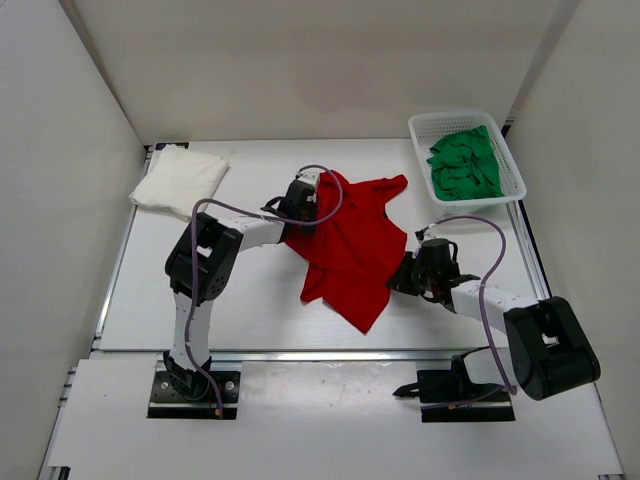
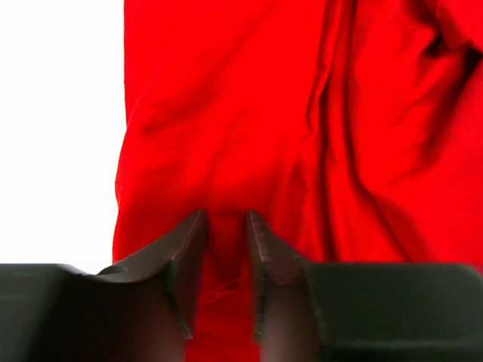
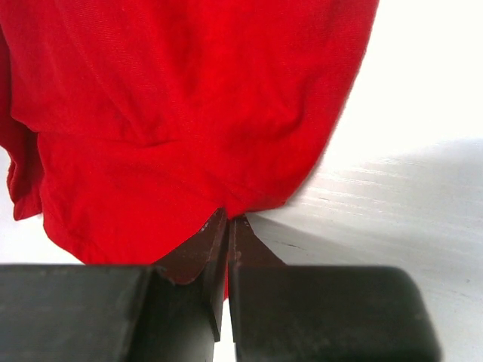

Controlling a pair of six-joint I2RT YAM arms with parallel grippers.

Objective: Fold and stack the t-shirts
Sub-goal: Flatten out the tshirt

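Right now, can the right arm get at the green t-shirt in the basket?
Probably not yet: the right arm has its jaws shut on the red t-shirt. The green t-shirt lies uncovered in the basket on that arm's side.

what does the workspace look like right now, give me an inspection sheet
surface: white table, bare apart from the shirts and basket
job's things: red t-shirt unfolded and crumpled mid-table; white t-shirt looks folded, far left; green t-shirt bunched in the mesh basket, far right
clutter: nothing seen
grippers: left gripper over the red t-shirt's far left part, jaws apart; right gripper at its right edge, jaws shut on the cloth
cables: left cable and right cable each loop above their arm
surroundings: plain white walls on three sides
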